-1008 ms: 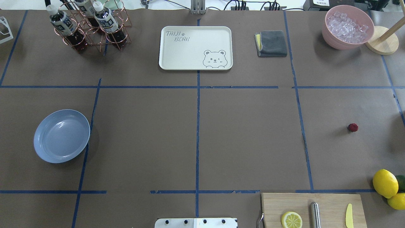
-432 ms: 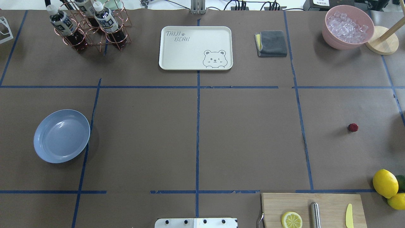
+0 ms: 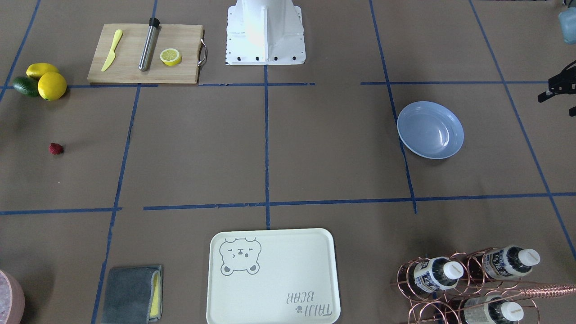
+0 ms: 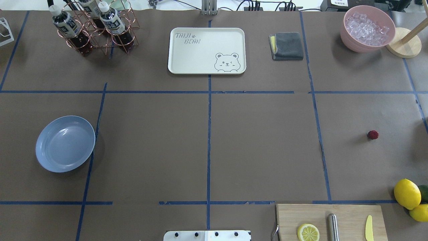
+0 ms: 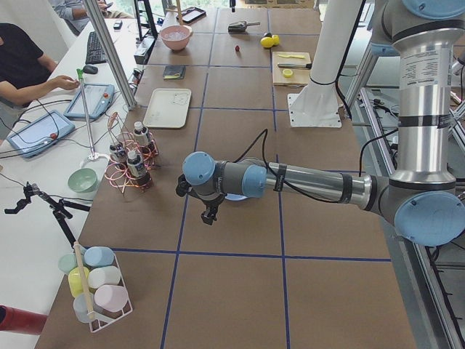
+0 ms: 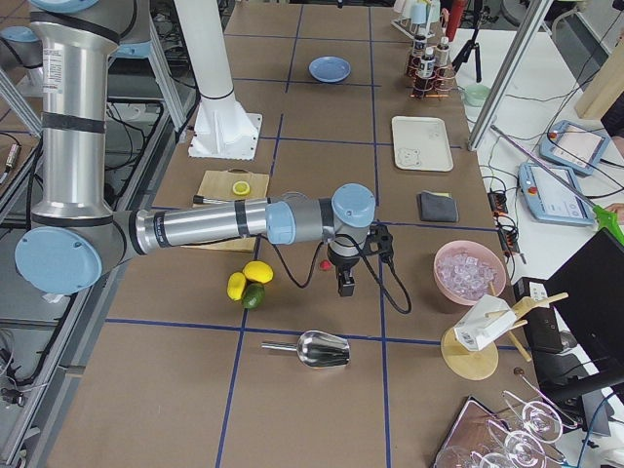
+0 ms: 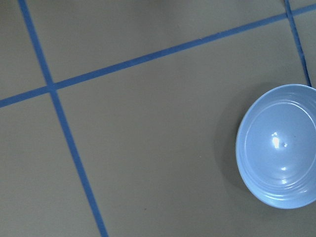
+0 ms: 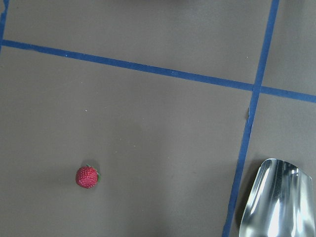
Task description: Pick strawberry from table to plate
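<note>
The strawberry, small and dark red, lies alone on the brown table at the right side; it also shows in the right wrist view at lower left. The light blue plate sits empty at the table's left, and the left wrist view catches it at its right edge. My right gripper hangs above the table close to the strawberry; my left gripper hovers beside the plate. Both are open.
A cutting board with a lemon half, a knife and a steel rod lies front right, with lemons and an avocado beside it. A metal scoop lies past the strawberry. The bear tray, bottle rack, cloth and ice bowl line the far edge.
</note>
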You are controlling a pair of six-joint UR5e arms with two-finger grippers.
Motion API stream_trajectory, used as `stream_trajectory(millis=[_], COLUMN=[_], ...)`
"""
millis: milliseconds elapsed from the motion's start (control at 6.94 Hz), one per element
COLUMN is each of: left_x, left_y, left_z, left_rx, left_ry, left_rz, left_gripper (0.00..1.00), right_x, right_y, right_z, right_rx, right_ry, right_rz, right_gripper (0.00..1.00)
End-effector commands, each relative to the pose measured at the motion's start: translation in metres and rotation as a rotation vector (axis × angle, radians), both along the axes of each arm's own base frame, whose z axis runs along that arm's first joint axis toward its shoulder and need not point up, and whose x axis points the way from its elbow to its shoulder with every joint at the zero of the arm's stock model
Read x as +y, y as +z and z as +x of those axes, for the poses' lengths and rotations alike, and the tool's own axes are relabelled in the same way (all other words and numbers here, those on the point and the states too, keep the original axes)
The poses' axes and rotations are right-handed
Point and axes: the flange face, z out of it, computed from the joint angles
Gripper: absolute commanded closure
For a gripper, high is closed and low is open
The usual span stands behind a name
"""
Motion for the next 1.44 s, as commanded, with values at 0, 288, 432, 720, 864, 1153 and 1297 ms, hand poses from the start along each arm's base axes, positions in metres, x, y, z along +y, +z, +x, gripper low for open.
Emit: stream_trajectory(millis=[0, 288, 432, 720, 864, 1153, 1297], left_x=[0.006, 0.016, 0.024, 0.027, 0.03, 0.032, 0.031], left_y=[-0.017, 0.0, 0.017, 0.035, 0.036, 0.032, 0.03], left_z=[0.079, 0.141, 0.162, 0.183, 0.19, 0.2, 0.201], left_rx=[0.017, -0.061, -0.048, -0.034, -0.037, -0.034, -0.031], left_ry=[-0.029, -0.137, -0.117, -0.083, -0.067, -0.049, -0.049], left_rz=[-0.082, -0.144, -0.147, -0.134, -0.134, -0.132, -0.128], left_gripper=[0.0, 0.0, 0.0, 0.02, 0.06, 0.42, 0.83], right_x=[0.0, 0.002, 0.002, 0.002, 0.002, 0.001, 0.001], right_y=[0.001, 0.004, 0.004, 0.004, 0.004, 0.002, 0.001], right_z=[0.0, 0.001, 0.001, 0.001, 0.001, 0.001, 0.001], right_rx=[0.002, -0.002, -0.001, -0.001, -0.001, -0.002, -0.002], right_ry=[-0.002, -0.001, 0.0, 0.001, 0.0, -0.001, -0.001], right_rz=[0.002, 0.049, 0.053, 0.054, 0.055, 0.06, 0.062], right_gripper=[0.0, 0.03, 0.02, 0.02, 0.02, 0.02, 0.02])
